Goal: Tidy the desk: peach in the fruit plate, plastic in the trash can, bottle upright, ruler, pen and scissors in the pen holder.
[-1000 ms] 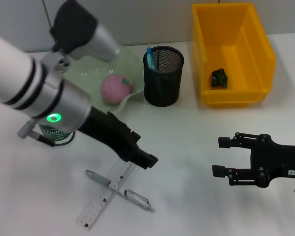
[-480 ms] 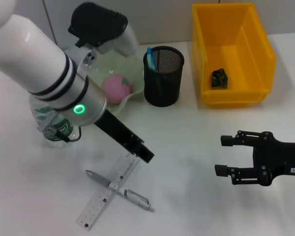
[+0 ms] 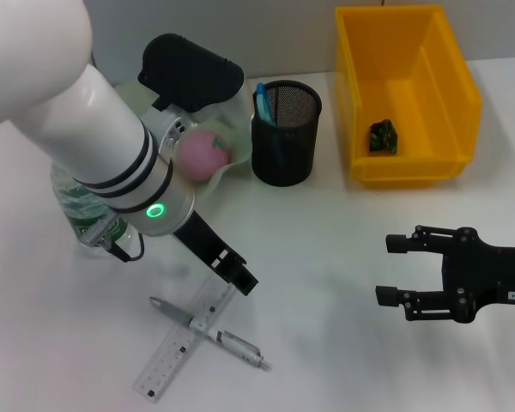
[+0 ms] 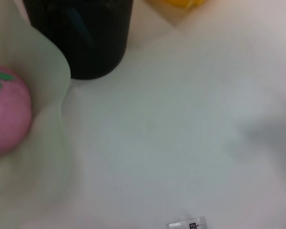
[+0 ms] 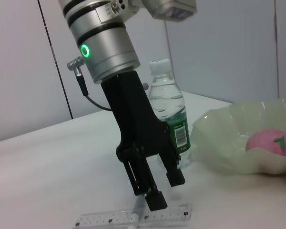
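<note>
A: Left gripper (image 3: 243, 281)?
B: Fingers apart, empty, poised over the ruler (image 3: 184, 338) end; contact unclear.
A: Ruler?
B: Flat, well in front of the pen holder (image 3: 285, 133), pen (image 3: 209, 333) crossing it.
A: Hidden?
B: Bottle (image 5: 168, 116) partly behind the arm. Right gripper (image 3: 395, 270) spread, idle.

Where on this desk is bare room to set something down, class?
Bare desk lies between the pen holder, the bin and the right hand, and along the front edge right of the ruler. It is crowded around the ruler and pen under the left hand, and by the plate and bottle.
</note>
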`<action>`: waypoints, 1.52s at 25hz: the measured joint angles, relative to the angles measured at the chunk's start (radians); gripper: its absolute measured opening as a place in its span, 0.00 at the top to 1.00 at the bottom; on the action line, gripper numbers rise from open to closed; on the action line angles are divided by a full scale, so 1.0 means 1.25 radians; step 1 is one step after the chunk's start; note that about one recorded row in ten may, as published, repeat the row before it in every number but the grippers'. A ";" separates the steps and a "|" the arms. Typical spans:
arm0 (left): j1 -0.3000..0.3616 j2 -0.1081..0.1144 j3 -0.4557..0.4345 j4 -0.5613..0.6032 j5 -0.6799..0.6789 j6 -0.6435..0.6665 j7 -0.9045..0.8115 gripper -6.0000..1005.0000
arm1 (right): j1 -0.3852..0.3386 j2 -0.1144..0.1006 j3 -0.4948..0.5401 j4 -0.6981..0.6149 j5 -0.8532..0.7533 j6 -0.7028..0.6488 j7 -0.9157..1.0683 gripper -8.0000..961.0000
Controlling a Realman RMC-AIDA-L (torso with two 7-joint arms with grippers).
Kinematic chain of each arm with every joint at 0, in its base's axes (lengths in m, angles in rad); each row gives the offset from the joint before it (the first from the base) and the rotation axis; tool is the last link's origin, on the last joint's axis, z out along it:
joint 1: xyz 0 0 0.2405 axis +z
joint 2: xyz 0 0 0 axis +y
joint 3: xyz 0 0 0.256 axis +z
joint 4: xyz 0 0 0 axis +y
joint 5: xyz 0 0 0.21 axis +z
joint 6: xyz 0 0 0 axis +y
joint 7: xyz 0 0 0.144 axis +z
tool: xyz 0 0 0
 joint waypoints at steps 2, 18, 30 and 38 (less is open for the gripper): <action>-0.001 0.000 0.009 -0.008 0.000 -0.010 -0.003 0.28 | 0.000 0.000 0.000 0.000 0.000 0.001 0.000 0.18; -0.003 0.000 0.034 -0.077 -0.010 -0.067 0.000 0.28 | 0.000 0.005 0.000 0.001 0.000 0.001 0.001 0.18; 0.000 0.000 0.075 -0.082 -0.009 -0.098 0.003 0.28 | 0.000 0.005 0.000 0.001 0.000 0.001 0.007 0.18; 0.001 0.000 0.082 -0.091 -0.010 -0.110 0.003 0.28 | -0.002 0.002 0.000 0.005 0.000 0.001 0.008 0.18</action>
